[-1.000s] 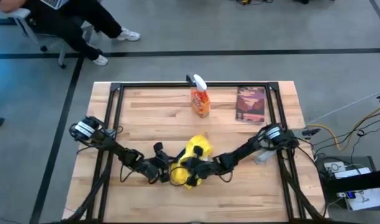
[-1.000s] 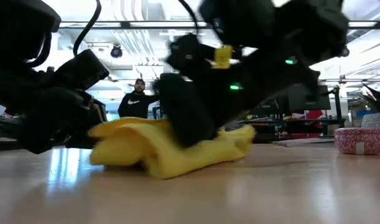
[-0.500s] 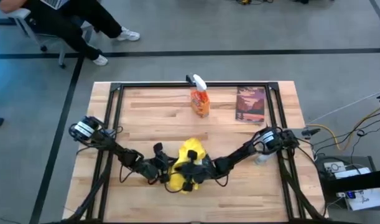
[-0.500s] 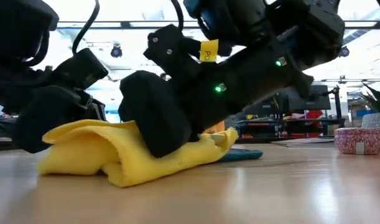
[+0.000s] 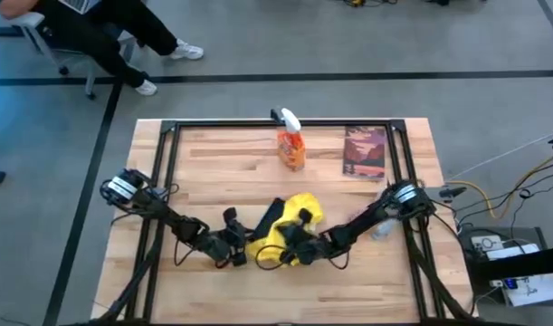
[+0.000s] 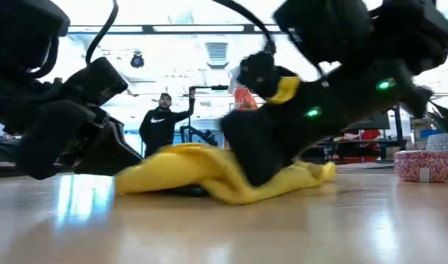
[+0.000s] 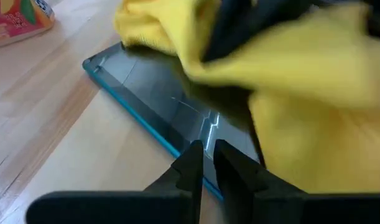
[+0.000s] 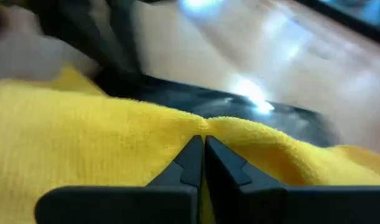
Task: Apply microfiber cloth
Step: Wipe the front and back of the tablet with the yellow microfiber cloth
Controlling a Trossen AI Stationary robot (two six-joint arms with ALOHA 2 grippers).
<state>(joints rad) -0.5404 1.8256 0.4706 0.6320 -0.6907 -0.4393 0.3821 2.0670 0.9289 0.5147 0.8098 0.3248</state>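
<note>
Cloth (image 5: pixel 290 237) dragged rightward since before | right hand (image 5: pixel 299 243) clamps it | left hand (image 5: pixel 243 253) nearly shut, empty

Orange spray bottle (image 5: pixel 291 149) beside a book (image 5: pixel 365 152); person (image 6: pixel 162 121) behind.

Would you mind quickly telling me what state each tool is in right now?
Left tool: shut, empty, over the black tablet.
Right tool: shut on the bright yellow microfiber cloth.
</note>
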